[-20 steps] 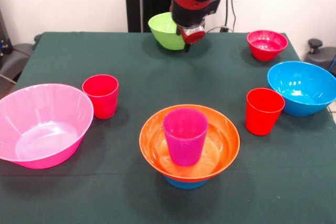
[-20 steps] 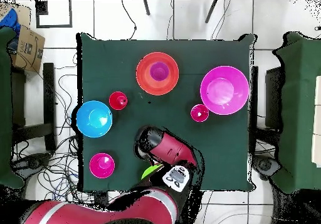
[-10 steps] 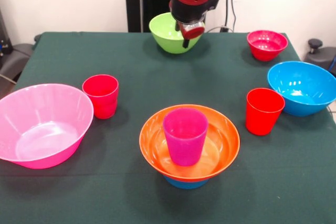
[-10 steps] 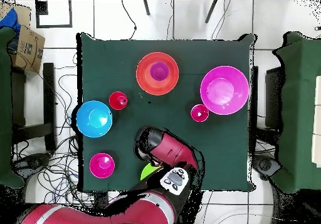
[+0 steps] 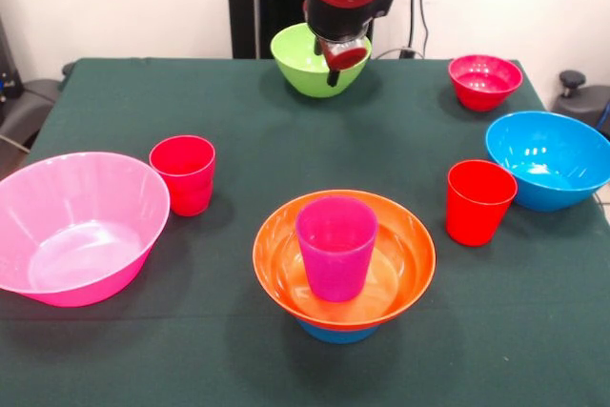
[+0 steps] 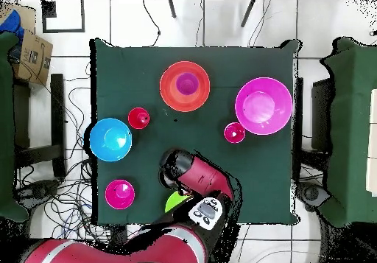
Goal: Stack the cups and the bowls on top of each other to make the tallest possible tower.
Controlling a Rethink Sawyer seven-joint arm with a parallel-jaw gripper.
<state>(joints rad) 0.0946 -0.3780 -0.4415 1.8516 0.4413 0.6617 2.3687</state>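
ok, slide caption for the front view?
Gripper over the lime green bowl; purple cup standing in the orange bowl.

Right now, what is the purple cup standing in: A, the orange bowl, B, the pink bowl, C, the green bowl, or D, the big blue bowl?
A: the purple cup stands upright inside the orange bowl, near the table's front edge in the front view.

The gripper (image 5: 333,70) stood wide open. The arm (image 6: 193,173) hid most of the lime green bowl (image 6: 174,201) from overhead. Under the orange bowl (image 5: 405,278), only a sliver of blue bowl (image 5: 338,334) showed.
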